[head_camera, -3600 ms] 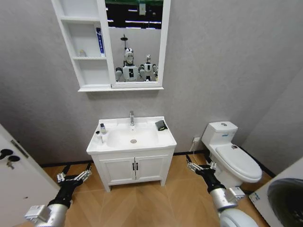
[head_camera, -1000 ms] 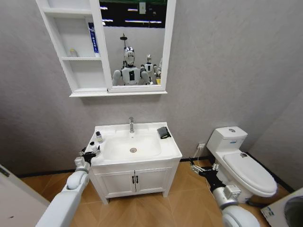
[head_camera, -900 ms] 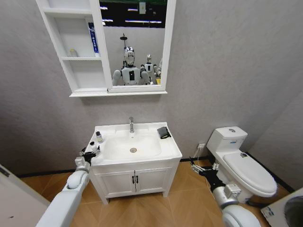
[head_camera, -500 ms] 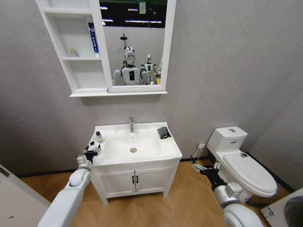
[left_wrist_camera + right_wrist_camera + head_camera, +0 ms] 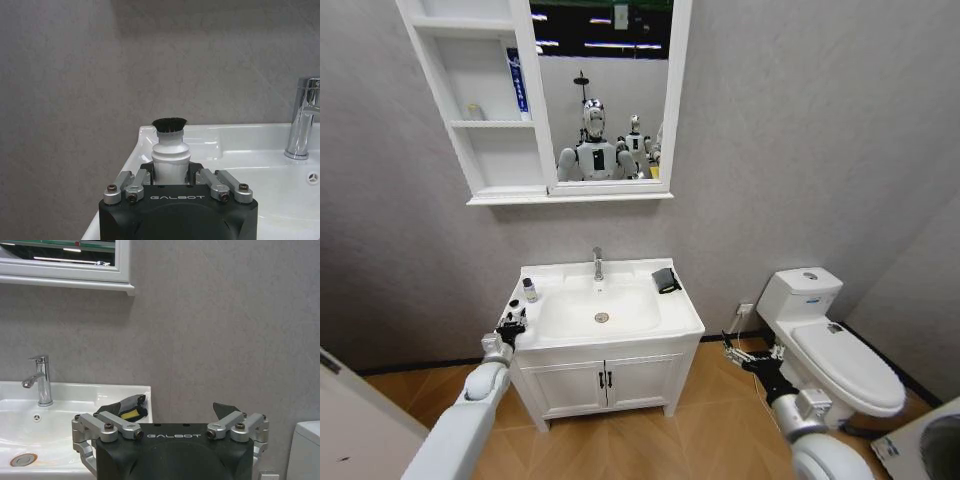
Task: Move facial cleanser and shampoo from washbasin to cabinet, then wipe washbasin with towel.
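head view: left end effector at the front left corner of the white rectangular ceramic washbasin, clenched around a small white bottle with a black bristle brush head. just beyond that end effector, near the back left of the counter, a second small bottle with a dark cap standing upright. well to that end effector's right, past the oval bowl and the chrome tap, the small dark grey-black folded towel lying at the back right corner. high above, the white wall-hung cabinet with open shelves and a mirror panel, a blue-and-white tube upright in its middle compartment. right end effector low beside the vanity's right side, released, fingers spread, near a white toilet.

left wrist view: left end effector closed on the white bottle's body, black bristle brush head poking up between the fingers; washbasin rim just beyond, chrome tap farther off to one side.

right wrist view: right end effector released, holding nothing; towel ahead on the washbasin corner, tap farther along, cabinet's lower edge overhead.
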Motion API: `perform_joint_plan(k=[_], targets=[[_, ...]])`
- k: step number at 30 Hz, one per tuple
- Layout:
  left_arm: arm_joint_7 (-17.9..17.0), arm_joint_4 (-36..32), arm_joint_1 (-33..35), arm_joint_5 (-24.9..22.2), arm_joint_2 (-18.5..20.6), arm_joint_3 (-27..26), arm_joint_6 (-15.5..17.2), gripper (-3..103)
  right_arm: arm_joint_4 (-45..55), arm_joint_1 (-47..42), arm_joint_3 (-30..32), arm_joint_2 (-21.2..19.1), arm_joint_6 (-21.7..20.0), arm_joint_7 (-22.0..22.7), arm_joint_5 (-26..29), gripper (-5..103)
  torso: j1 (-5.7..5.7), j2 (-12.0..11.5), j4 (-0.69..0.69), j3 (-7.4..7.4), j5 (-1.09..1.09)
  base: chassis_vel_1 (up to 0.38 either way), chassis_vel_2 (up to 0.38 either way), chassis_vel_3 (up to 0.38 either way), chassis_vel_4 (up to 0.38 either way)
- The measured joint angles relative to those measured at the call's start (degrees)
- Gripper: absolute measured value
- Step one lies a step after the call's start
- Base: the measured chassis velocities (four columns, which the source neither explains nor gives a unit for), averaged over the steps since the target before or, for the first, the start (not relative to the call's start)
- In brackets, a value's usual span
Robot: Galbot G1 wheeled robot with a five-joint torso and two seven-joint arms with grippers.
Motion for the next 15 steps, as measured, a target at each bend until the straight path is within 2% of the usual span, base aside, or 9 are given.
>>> perform_joint_plan(k=[6,8,10,12,13,14,15], targets=[[-1.0,-6.5,3.0,-2.4,2.2,-1.6,1.2,34,0.6,-0.5,0.1,0.8,-0.1,0.0,-0.2,100,0.00,0.0,-0.02,0.00,0.01,0.000,0.000,0.000,0.000],[-1.9,-12.8,7.7,-3.5,4.8,-4.2,3.4,34,0.8,-0.5,0.0,1.7,-0.5,0.1,-0.3,100,0.00,0.0,0.00,0.00,-0.01,0.000,0.000,0.000,0.000],[-2.1,-14.5,8.8,-3.8,5.7,-5.0,4.2,34,0.9,-0.5,0.0,1.8,-0.5,0.1,-0.3,100,0.00,0.0,0.00,0.00,-0.02,0.000,0.000,0.000,0.000],[-3.1,-21.9,12.8,-6.5,10.4,-8.9,6.9,34,1.5,-0.5,-0.1,2.3,-0.9,0.1,-0.4,100,-0.01,0.0,0.02,-0.01,0.00,0.000,0.000,0.000,0.000],[-4.9,-26.2,14.4,-10.0,13.9,-11.3,8.8,34,1.8,-0.5,-0.2,2.5,-1.0,0.2,-0.5,100,-0.02,0.0,0.03,-0.01,0.01,0.000,0.000,0.000,0.000],[-4.9,-26.2,14.4,-10.0,13.9,-11.3,8.8,34,1.8,-0.5,-0.2,2.5,-1.0,0.2,-0.5,100,-0.02,0.0,0.03,-0.01,0.01,0.000,0.000,0.000,0.000],[-7.3,-30.1,15.2,-14.6,17.7,-13.4,10.6,34,2.0,-0.6,-0.3,2.6,-1.1,0.2,-0.7,100,-0.02,0.0,0.03,-0.01,0.00,0.000,0.000,0.000,0.000]])
